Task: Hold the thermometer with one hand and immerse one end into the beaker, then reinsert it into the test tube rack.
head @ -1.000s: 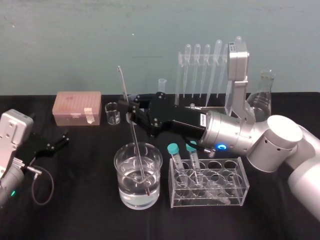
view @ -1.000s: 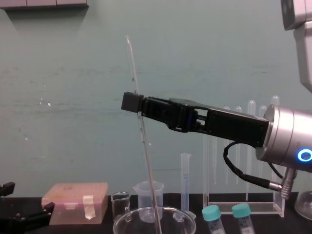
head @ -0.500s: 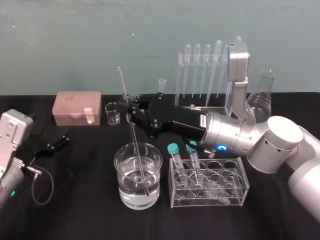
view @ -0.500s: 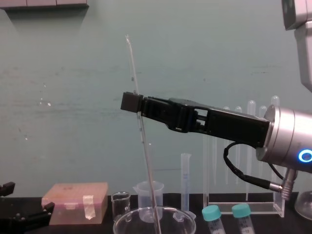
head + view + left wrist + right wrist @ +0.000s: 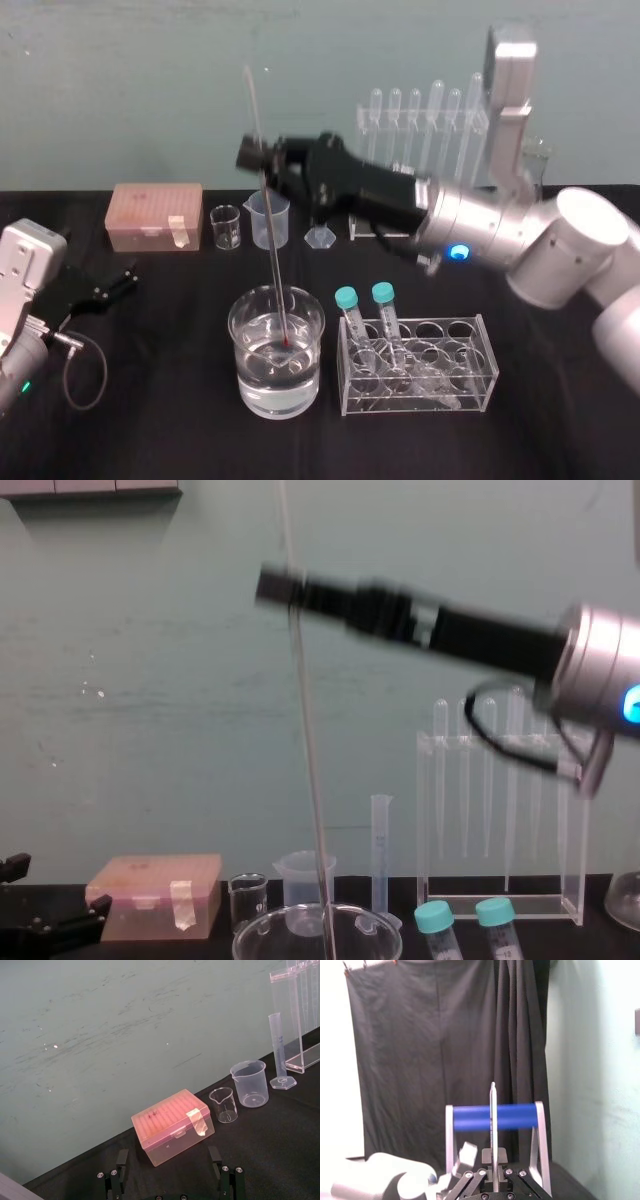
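One second on, the right gripper (image 5: 262, 158), jaws clenched on the thermometer (image 5: 272, 250), rides higher above the beaker (image 5: 240, 325), tip still dipped: immersion seemingly done, test tube rack (image 5: 500, 912) next; left gripper (image 5: 125, 278) parked open, left of the beaker

On my feed the thermometer (image 5: 268, 215) stands in the beaker (image 5: 277, 350), a low tube holder (image 5: 418, 365) just right, the test tube rack (image 5: 500, 910) behind.

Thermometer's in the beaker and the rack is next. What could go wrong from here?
1. The thermometer tip sits inside the beaker. If the right gripper, shut on it, swings sideways before lifting clear, the glass may strike the rim.
2. Pipettes hang in the test tube rack; the long rod may knock them.
The left gripper lies parked, open.
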Motion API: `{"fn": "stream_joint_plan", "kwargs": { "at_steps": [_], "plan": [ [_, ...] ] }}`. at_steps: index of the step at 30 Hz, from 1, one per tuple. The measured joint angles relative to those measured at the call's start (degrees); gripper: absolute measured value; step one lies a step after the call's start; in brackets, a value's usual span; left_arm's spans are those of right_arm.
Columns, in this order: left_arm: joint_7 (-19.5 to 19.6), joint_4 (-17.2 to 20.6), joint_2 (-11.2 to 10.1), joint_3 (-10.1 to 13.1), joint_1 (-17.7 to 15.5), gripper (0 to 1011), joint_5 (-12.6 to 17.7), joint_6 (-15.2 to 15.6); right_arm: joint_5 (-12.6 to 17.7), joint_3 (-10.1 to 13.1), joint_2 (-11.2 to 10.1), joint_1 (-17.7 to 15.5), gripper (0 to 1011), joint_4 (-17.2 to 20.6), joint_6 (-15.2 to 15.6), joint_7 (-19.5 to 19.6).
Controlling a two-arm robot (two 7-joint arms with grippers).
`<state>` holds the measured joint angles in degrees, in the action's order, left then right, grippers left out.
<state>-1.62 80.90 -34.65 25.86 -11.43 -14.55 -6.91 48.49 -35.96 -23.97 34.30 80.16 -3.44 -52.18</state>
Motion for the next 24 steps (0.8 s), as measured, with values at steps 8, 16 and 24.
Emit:
{"fn": "stream_joint_plan", "kwargs": {
  "at_steps": [8, 16, 24],
  "plan": [
    [0.0, 0.0, 0.0, 0.0, 0.0, 1008, 0.0, 0.0, 6.4, 3.8, -1.4, 4.3, 51, 5.2, 4.5, 0.2],
    [0.0, 0.0, 0.0, 0.0, 0.0, 1008, 0.0, 0.0, 5.8, 7.7, -6.1, 6.9, 51, 6.9, 2.4, 4.2],
    [0.0, 0.0, 0.0, 0.0, 0.0, 1008, 0.0, 0.0, 4.3, 11.6, -12.2, 1.3, 51, 8.9, 1.1, 9.7]
  ]
}}
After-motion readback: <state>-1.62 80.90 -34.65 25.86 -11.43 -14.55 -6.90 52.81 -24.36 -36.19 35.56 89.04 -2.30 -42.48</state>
